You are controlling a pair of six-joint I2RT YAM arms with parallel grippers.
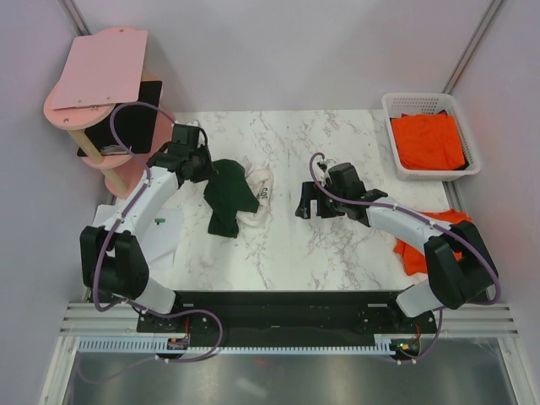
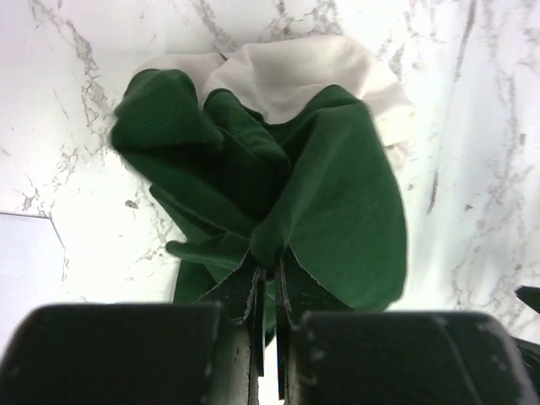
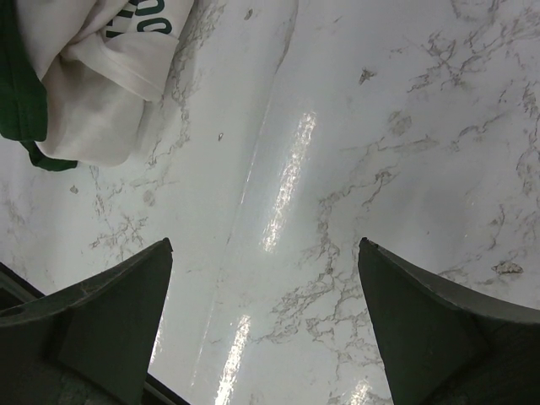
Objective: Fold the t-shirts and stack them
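The cream-white t-shirt with dark green sleeves (image 1: 229, 196) lies crumpled on the marble table left of centre. My left gripper (image 1: 205, 165) sits at its upper left edge. In the left wrist view the left gripper (image 2: 270, 263) is shut on a fold of the green cloth (image 2: 337, 194), with cream fabric (image 2: 295, 76) bunched behind. My right gripper (image 1: 305, 207) stands open over bare marble to the right of the shirt. From the right wrist, the right gripper (image 3: 265, 242) holds nothing, and the shirt's cream hem (image 3: 93, 93) shows at the upper left. Orange t-shirts (image 1: 429, 140) fill the basket. Another orange shirt (image 1: 415, 253) lies under the right arm.
A white plastic basket (image 1: 462, 118) stands at the back right, on the table. A pink tiered stand (image 1: 99, 80) rises at the back left. A white paper sheet (image 1: 165, 234) lies by the left arm, its corner (image 2: 25, 261) visible from the left wrist.
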